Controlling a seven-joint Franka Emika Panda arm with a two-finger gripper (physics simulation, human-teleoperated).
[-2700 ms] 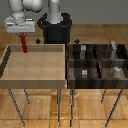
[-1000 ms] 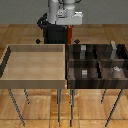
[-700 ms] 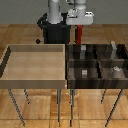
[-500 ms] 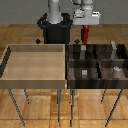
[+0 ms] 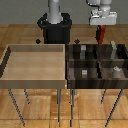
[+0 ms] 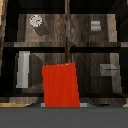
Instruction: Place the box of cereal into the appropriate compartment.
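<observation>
**Cereal box carried over the bin, not yet lowered into its cell**

The hand hangs above the far side of the dark four-cell bin, toward the exterior view's right, with the box of cereal hanging from it. The red box is clear of the bin walls and touches nothing below. The fingers themselves are hard to make out at this size, but the box hangs upright under the hand in mid-air, so I judge the hand closed on it.

From the wrist view the box of cereal fills the lower middle of the picture, in front of the divider that splits the bin into its cells. All four cells show around it. One holds a tall slim pale-grey block and is the compartment the task means. The cell beside it holds a small grey cube, another a second small grey piece, and the last a round pale object too blurred to name.

The light wooden tray stands beside the bin on the exterior view's left, and the box is well away from it.

As I judge it, the pick-up and the carry to the bin are done. The box seems to sit over the divider, not squarely over the marked cell. What is left is to shift it over that cell, lower it between the walls beside the grey block without catching an edge, and let go.
</observation>
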